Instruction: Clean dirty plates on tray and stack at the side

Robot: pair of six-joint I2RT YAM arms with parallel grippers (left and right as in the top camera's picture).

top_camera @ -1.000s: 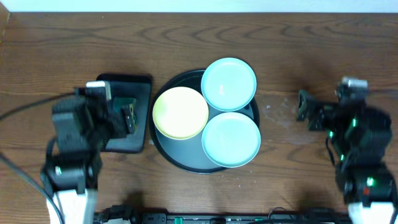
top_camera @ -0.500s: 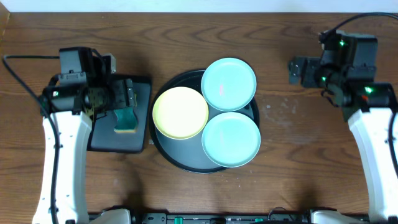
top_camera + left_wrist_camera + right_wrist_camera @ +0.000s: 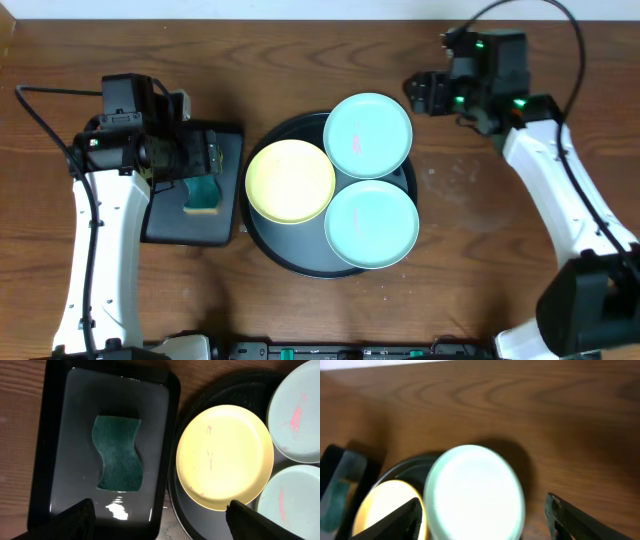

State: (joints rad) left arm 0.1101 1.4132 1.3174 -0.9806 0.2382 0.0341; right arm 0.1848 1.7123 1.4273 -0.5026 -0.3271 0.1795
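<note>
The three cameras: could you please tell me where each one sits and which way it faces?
Overhead: fixed above, looking straight down at the tray; left arm and right arm show.
Left wrist: over the sponge and yellow plate, looking down; its open fingers show at the bottom.
Right wrist: by the tray's far side, slanting down at the far aqua plate; its fingers show.
Both wrist views share the yellow plate.

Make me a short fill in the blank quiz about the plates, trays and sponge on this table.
The round tray holds ___ plates.
The sponge lying in the rectangular tray is dark ___.
Of those plates, the one closest to the rectangular tray is pale ___.
Missing words: three; green; yellow.
</note>
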